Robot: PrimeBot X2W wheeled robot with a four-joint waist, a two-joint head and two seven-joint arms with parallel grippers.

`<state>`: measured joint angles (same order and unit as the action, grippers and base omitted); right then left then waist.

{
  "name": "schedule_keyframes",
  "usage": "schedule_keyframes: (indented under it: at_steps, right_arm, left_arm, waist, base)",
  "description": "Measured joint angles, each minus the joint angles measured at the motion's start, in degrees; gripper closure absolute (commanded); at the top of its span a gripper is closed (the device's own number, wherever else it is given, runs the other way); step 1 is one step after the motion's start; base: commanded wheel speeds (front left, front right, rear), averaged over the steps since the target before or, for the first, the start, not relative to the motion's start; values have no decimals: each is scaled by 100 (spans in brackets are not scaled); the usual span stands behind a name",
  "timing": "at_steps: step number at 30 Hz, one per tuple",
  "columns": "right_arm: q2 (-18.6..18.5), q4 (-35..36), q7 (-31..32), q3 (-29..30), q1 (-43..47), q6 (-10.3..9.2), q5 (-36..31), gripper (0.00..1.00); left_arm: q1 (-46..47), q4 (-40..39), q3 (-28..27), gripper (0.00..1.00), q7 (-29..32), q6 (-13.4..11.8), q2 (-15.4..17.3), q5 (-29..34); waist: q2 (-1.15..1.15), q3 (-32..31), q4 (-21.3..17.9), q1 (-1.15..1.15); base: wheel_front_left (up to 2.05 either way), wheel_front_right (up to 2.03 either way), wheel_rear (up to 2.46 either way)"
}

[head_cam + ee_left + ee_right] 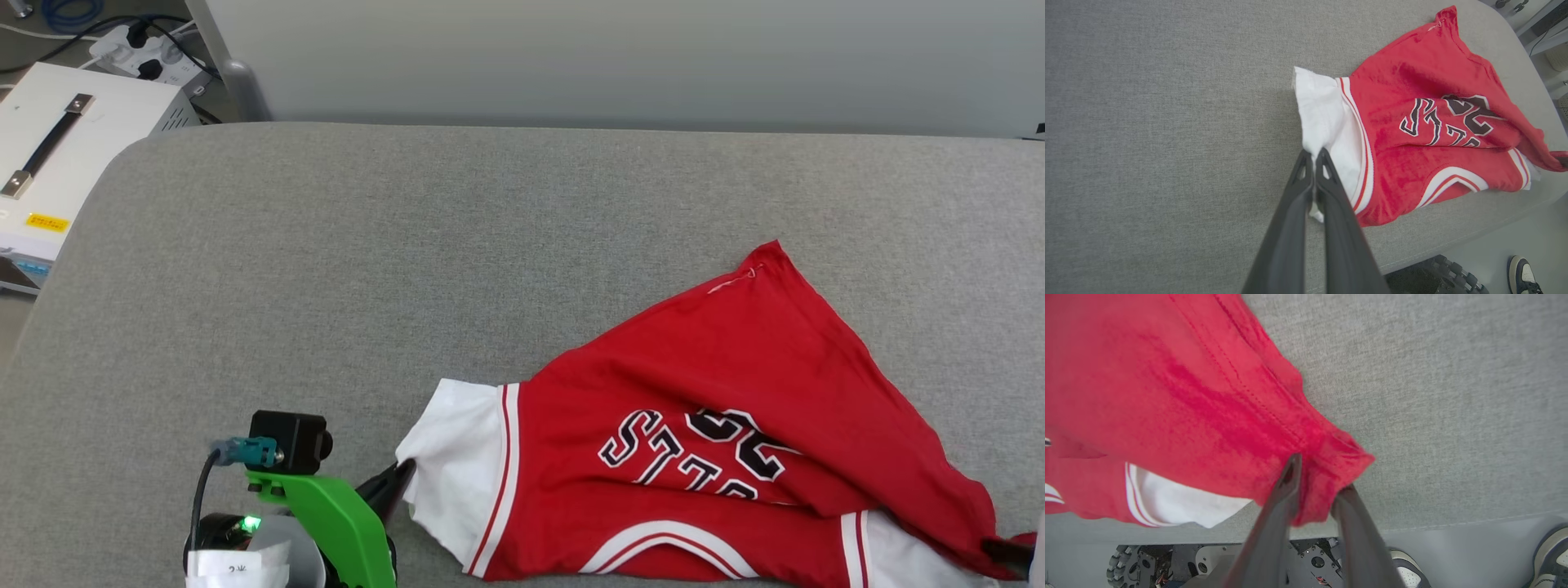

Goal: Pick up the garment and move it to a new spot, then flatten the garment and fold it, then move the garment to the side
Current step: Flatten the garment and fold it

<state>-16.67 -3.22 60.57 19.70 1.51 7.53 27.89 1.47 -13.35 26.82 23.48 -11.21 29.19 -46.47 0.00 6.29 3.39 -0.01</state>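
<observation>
Two wrist views: left jaws pinch garment (1404,81) by sleeve (1323,106); right jaws spread, seemingly straddling hem (1315,486)

Block letters "STT" on garment (735,351) chest, rest partly folded away

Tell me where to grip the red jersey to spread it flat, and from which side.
Keep pinching the jersey's white sleeve at its outer edge, from the robot's left: that edge is already held up in the left jaws, while the chest is bunched.

Open grey surface (326,269) left of garment (694,425)
</observation>
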Motion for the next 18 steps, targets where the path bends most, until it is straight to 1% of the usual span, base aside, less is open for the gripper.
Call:
schedule_keyframes:
  at_steps: [4, 9, 12, 15, 18]
  right_arm:
    - [-148, 316, 88, -68, -254, -1, 123, 0]
    - [-396, 959, 432, -345, -683, -1, 330, 0]
    - [-420, 1271, 599, -539, -1055, -1, 376, 0]
    - [-412, 1390, 746, -746, -1481, 0, 376, 0]
    - [-472, 1361, 810, -961, -1925, 0, 303, 0]
  left_arm:
    - [8, 0, 5, 100, 0, 22, 2, 0]
    - [16, -62, 11, 100, -26, 37, 21, 3]
    - [82, -159, 11, 100, -27, 37, 46, 22]
    - [193, -287, 24, 100, -29, 37, 63, 88]
    - [307, -393, 63, 100, -25, 40, 56, 143]
  waist:
    - [0, 8, 12, 0]
    - [0, 100, 74, 0]
    - [0, 217, 120, 0]
    - [0, 376, 184, 0]
    - [0, 563, 272, 0]
  base:
    - [0, 0, 0]
    - [0, 0, 0]
    - [0, 0, 0]
    - [0, 0, 0]
    - [0, 0, 0]
